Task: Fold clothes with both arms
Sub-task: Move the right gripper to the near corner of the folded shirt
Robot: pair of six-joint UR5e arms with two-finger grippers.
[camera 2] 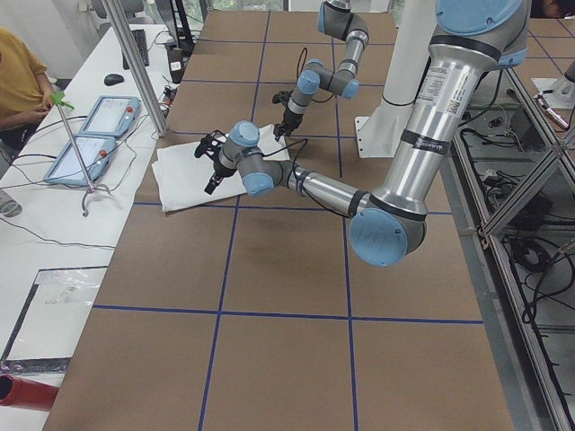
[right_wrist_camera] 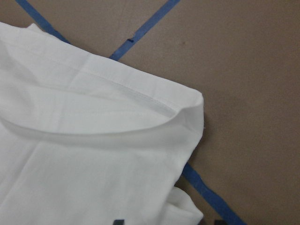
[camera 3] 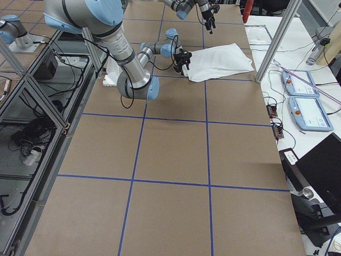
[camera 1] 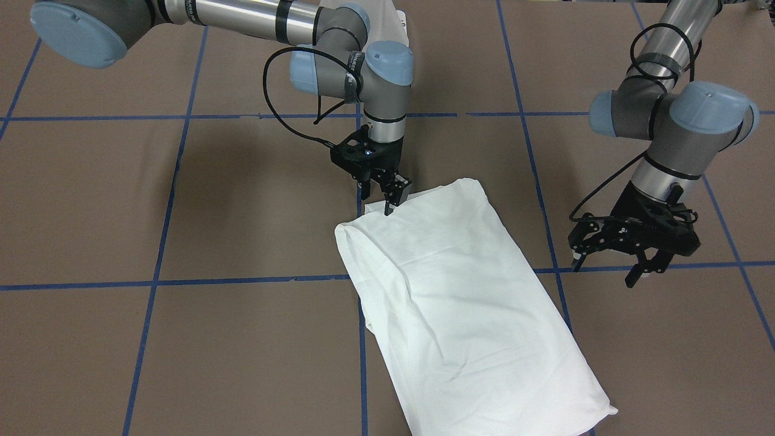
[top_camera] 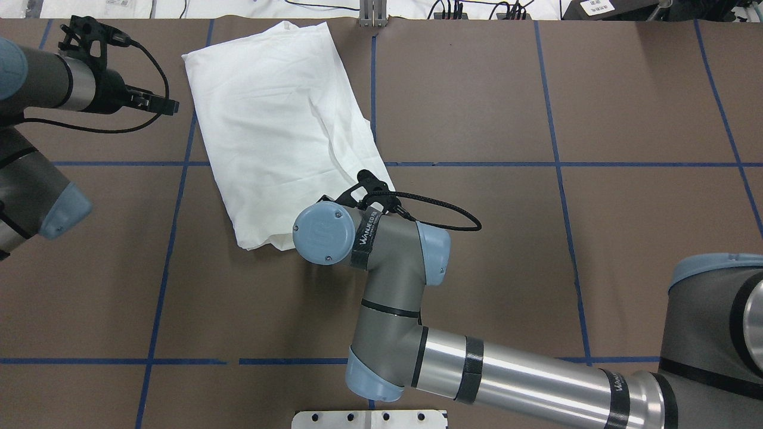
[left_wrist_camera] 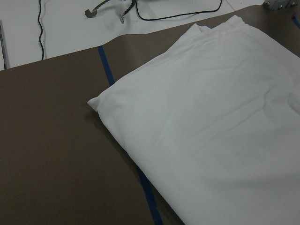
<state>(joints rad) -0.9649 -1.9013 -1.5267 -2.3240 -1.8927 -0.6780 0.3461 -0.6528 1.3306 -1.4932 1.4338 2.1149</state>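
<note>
Brown sheeting covers the whole table (camera 1: 242, 212) and lies flat. Blue tape lines (camera 1: 151, 282) divide it into large squares. A white pedestal base (top_camera: 369, 419) stands at the robot's edge of the table. Along the operators' side runs a white bench (camera 2: 54, 233) carrying two light-blue control pendants (camera 2: 106, 115) and loose cables. The view from the right end also shows a black laptop (camera 3: 319, 165) on it. A person (camera 2: 18, 76) in a yellow top is at that bench, only partly in view. Aluminium framing (camera 2: 521, 189) with cable bundles beneath it runs along the robot's side of the table.

The white shirt (camera 1: 466, 290) lies on the table, folded into a broad rectangle with a plain face up. It is set at a slant to the tape grid and covers one tape crossing. One short end reaches close to the operators' edge of the table; the other points toward the robot.

The right gripper (camera 1: 395, 201) is down at the robot-side short end, fingertips at the fabric's edge. Its wrist view shows the two fingertips standing apart at the bottom of the picture, with a rolled hem ahead of them.

The left gripper (camera 1: 604, 272) hangs above bare table near the shirt's long side, apart from the cloth, with its fingers spread wide.
</note>
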